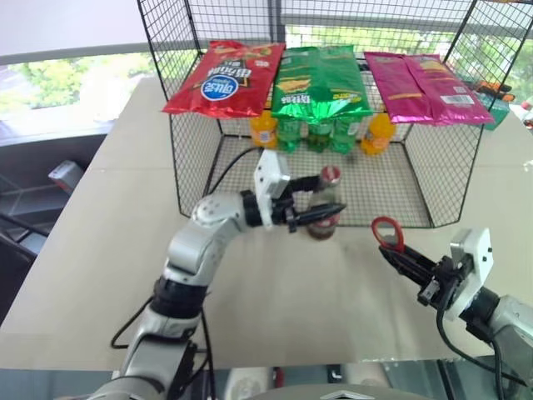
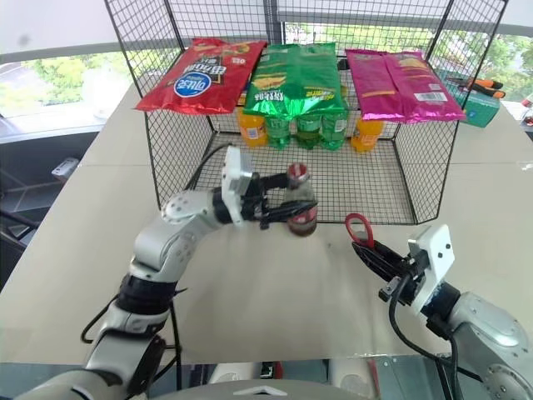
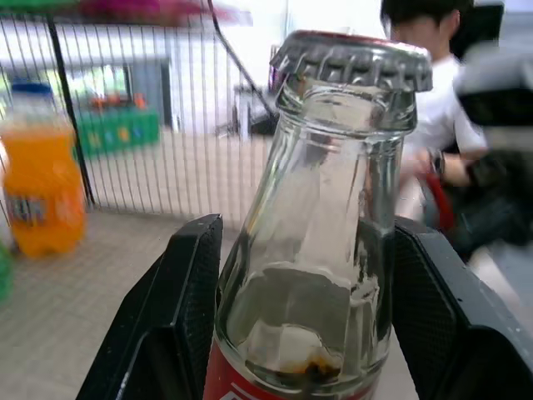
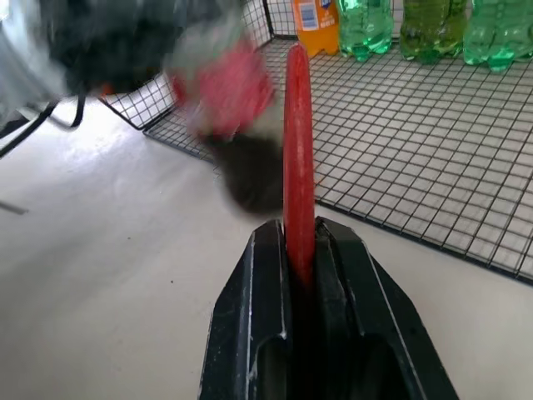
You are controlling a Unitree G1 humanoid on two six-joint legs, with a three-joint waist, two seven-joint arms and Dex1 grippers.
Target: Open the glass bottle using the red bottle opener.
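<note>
Clear glass sits between your left gripper's two black fingers: the glass bottle is clamped at its shoulder, one finger pressed to each side, with the narrow neck and crimped metal cap rising upright above the fingers. You can see a little dark liquid low in the bottle and the top edge of its red label just at the fingers. The left gripper reaches level across the front of the wire rack, holding the bottle just off the beige surface, at the rack's open front edge. Your right gripper is closed tight on the red bottle opener, gripping the short handle so the round ring head stands out beyond the fingertips; from the right wrist view the opener is edge-on, a thin red blade rising from between the fingers. The opener's head is near the bottle but apart from it, off to the side the left gripper points toward and lower than the cap. Beyond the left gripper, at the back of the rack, stand orange and green drink bottles, with snack bags lying on top of the rack above them.
</note>
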